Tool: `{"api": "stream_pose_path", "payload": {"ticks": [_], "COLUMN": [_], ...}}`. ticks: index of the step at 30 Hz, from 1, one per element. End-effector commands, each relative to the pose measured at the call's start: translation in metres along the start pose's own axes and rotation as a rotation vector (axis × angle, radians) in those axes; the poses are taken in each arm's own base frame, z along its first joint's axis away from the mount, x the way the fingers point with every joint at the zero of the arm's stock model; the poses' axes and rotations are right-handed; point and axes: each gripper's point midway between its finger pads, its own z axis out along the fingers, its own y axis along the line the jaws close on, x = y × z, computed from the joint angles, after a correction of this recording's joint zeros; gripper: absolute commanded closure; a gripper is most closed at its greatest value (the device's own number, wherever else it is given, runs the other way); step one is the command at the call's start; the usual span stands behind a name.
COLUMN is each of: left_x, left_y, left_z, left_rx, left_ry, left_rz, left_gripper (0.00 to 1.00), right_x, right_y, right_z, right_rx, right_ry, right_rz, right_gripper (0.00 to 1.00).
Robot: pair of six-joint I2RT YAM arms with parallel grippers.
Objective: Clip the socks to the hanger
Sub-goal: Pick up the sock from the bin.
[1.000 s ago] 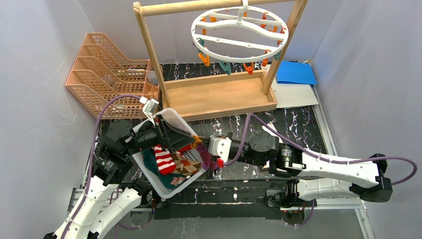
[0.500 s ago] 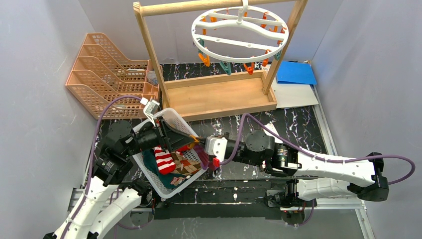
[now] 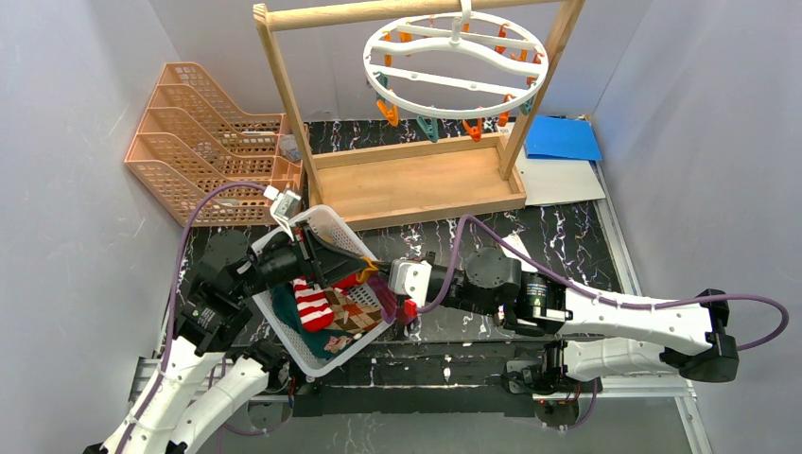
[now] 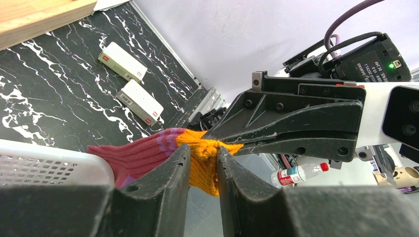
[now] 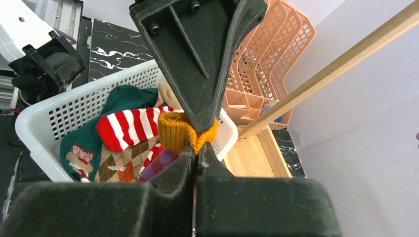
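sock (image 4: 143, 155): light, limp knit. thick orange cuff (image 4: 200, 170) is the likeliest firm hold, pinched by closed right gripper (image 5: 196, 152) and narrowed left gripper (image 4: 203, 157).

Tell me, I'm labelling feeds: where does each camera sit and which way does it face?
Top: above and behind the arms, looking down on the table; both show.
Left wrist: looks rightward past the left claw at the sock.
Right wrist: looks leftward past the right claw into the basket.
Both wrists share the sock.

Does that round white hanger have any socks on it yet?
Empty: the hanger shows only bare clips; the socks are down at the basket.
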Motion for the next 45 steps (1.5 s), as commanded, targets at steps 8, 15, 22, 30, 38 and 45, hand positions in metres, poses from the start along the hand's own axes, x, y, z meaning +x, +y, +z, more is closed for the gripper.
{"api": "stream_pose_path", "payload": {"ticks": [8, 15, 22, 30, 38, 45], "left_x": [0.007, -0.026, -0.066, -0.104, -0.119, -0.13], "left_y": [0.011, 0.018, -0.005, -0.006, 0.034, 0.04], "left_z": [-0.002, -0.015, -0.015, -0.019, -0.021, -0.023], "left_rx": [-0.034, -0.169, -0.175, -0.28, -0.452, -0.468], "left_ry": [-0.004, -0.138, -0.213, -0.28, -0.36, -0.447], "left_rz": [0.028, 0.122, 0.174, 0.298, 0.33, 0.339], "left_gripper": [1.0, 1.0, 1.0, 1.0, 1.0, 1.0], "right_x": [-0.041, -0.04, -0.06, -0.114, -0.086, -0.038], "right_y": [-0.022, -0.02, -0.016, -0.093, -0.128, -0.138], "right_z": [-0.005, -0.012, -0.02, -0.024, 0.007, 0.027], "right_rx": [0.056, 0.032, -0.027, 0.291, 0.406, 0.376], "right_ry": [-0.121, -0.084, -0.108, -0.185, -0.031, 0.103], "right_rz": [0.029, 0.072, 0.188, 0.66, 1.114, 1.291], "right_gripper": [0.99, 0.76, 0.5, 0.56, 0.47, 0.47]}}
